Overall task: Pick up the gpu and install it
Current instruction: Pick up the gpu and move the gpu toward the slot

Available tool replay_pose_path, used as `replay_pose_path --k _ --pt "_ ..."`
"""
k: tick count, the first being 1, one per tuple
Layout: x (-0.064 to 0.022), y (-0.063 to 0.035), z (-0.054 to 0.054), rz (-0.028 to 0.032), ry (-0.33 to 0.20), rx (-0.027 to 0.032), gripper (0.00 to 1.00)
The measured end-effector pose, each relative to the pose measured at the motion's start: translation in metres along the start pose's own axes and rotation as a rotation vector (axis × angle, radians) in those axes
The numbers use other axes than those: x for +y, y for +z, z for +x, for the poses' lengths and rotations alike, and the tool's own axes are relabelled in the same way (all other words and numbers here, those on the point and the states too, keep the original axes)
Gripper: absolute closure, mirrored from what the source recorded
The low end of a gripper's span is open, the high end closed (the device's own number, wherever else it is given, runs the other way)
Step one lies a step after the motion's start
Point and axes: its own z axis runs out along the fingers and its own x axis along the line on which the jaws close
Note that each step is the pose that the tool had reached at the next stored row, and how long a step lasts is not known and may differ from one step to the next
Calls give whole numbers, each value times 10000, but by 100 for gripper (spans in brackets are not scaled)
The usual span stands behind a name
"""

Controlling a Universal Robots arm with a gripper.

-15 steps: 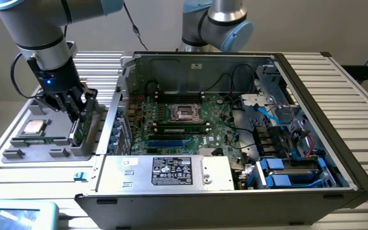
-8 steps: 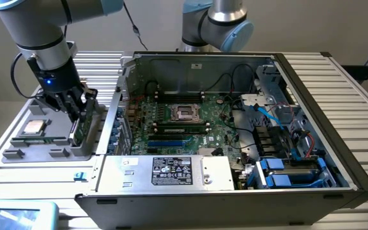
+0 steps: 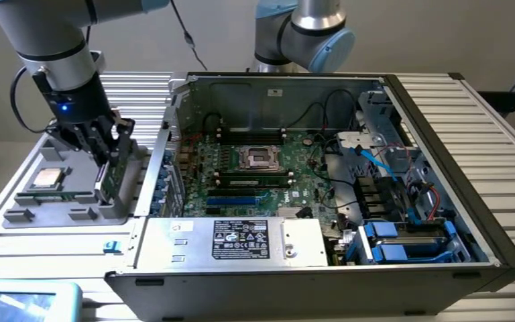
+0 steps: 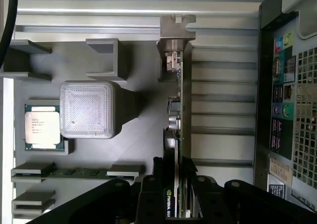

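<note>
The gpu (image 3: 117, 173) stands on edge at the right side of a grey holder tray (image 3: 65, 215), at the exterior view's left of the open computer case (image 3: 436, 154). My gripper (image 3: 107, 149) reaches down onto the card's upper edge. In the wrist view the gpu (image 4: 179, 100) appears edge-on, with its silver bracket at the far end. My gripper (image 4: 177, 200) has a black finger on each side of the card, the fingers (image 4: 151, 196) pressed against its faces. The card's lower edge is hidden by the holder.
The tray also holds a square silver processor (image 3: 47, 178) (image 4: 43, 127), a narrow green memory stick (image 3: 56, 196) (image 4: 74, 173) and a grey ribbed block (image 4: 89, 110). The motherboard (image 3: 257, 168) with blue slots (image 3: 239, 198) lies inside the case. A second arm (image 3: 302, 33) stands behind.
</note>
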Motion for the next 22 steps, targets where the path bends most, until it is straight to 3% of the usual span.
replay_pose_path --k 22 --pt "46 -969 59 -6 0 0 75"
